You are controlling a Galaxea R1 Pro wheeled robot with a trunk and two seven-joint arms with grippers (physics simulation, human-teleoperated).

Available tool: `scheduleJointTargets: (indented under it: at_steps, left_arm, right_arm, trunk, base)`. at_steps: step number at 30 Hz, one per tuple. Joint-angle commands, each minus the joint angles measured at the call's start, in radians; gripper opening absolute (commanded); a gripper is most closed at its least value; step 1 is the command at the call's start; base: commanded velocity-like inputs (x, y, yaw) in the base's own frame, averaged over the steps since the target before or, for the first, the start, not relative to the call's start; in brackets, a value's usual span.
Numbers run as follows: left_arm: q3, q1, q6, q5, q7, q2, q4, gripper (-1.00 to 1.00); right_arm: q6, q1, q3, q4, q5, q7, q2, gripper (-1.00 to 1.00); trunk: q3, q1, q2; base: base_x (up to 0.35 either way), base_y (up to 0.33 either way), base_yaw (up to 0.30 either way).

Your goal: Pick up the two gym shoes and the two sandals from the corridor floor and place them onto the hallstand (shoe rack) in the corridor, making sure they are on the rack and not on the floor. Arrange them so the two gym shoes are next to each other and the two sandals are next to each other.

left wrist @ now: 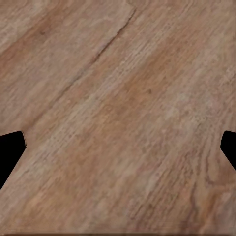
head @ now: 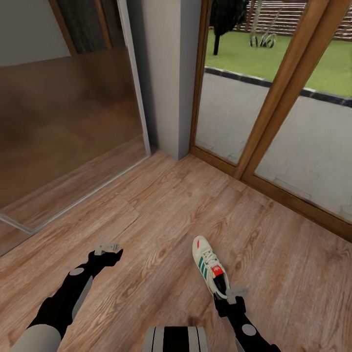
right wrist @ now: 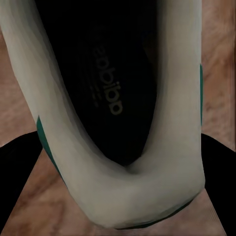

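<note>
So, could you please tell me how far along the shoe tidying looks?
Nothing looks done. One gym shoe lies on the corridor floor, with the right gripper at its heel, jaws closed on both sides of it. The left gripper is open, empty. Every placement remains.

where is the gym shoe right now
In the head view, the gym shoe lies on the wood floor at lower right, its heel at the right gripper, toe pointing toward the wall pillar left of the glass doors.

a: where's the head camera looking?
b: high up, angled forward and down at the corridor floor [head: 161,205] and a glazed corner

a: and the wrists?
b: left sits close over bare planks; right is right above the gym shoe [right wrist: 123,191], seen in both
</note>
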Motion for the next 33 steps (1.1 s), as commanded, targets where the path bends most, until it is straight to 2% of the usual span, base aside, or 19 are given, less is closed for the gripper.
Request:
scheduleJointTargets:
  at_steps: [1, 3, 4, 9, 13, 19, 26, 28, 33]
  left_arm:
    - [0.004, 0.013, -0.004, 0.001, -0.005, 0.001, -0.002, 1.0]
    - [0.01, 0.034, -0.017, 0.001, -0.003, 0.003, -0.002, 1.0]
    - [0.045, 0.068, -0.04, 0.0, -0.002, 0.007, -0.001, 1.0]
    - [0.087, 0.117, -0.107, 0.0, -0.002, 0.008, 0.0, 1.0]
    - [0.103, 0.152, -0.154, 0.0, -0.002, 0.008, 0.006, 1.0]
    - [0.12, 0.199, -0.227, 0.0, -0.002, 0.008, 0.045, 1.0]
    - [0.154, 0.227, -0.379, 0.001, -0.002, 0.008, 0.157, 1.0]
    - [0.175, 0.23, -0.438, 0.002, -0.002, 0.007, 0.231, 1.0]
    - [0.206, 0.233, -0.529, 0.003, -0.002, 0.008, 0.366, 1.0]
  right_arm:
    - [-0.005, 0.0, -0.008, 0.001, 0.01, -0.002, 0.001, -1.0]
    - [-0.005, 0.0, -0.009, 0.0, 0.01, -0.003, 0.001, -1.0]
    - [-0.006, 0.0, -0.011, 0.0, 0.01, -0.003, 0.001, -1.0]
    - [-0.016, 0.0, -0.012, -0.001, 0.01, -0.003, 0.0, -1.0]
    - [-0.036, 0.0, -0.013, -0.001, 0.01, -0.005, -0.003, -1.0]
    - [-0.055, 0.0, -0.013, 0.0, 0.01, -0.01, -0.035, -1.0]
    - [-0.087, 0.011, -0.013, 0.027, 0.008, -0.011, -0.066, -1.0]
    - [-0.122, 0.019, -0.013, 0.055, 0.007, -0.011, -0.073, -1.0]
    - [-0.191, 0.029, -0.014, 0.125, 0.007, -0.013, -0.08, -1.0]
  trunk:
    - [0.003, -0.001, 0.0]
    - [0.011, -0.001, 0.001]
    - [0.016, -0.002, 0.001]
    - [0.041, -0.004, 0.002]
    - [0.062, -0.006, 0.003]
    - [0.094, -0.009, 0.004]
    - [0.132, -0.012, 0.006]
    - [0.143, -0.013, 0.006]
    - [0.17, -0.015, 0.008]
  base:
    - [0.0, 0.0, 0.0]
    - [0.0, 0.0, 0.0]
    - [0.0, 0.0, 0.0]
    - [0.0, 0.0, 0.0]
    - [0.0, 0.0, 0.0]
    - [0.0, 0.0, 0.0]
    - [0.0, 0.0, 0.0]
    - [0.0, 0.0, 0.0]
    - [0.0, 0.0, 0.0]
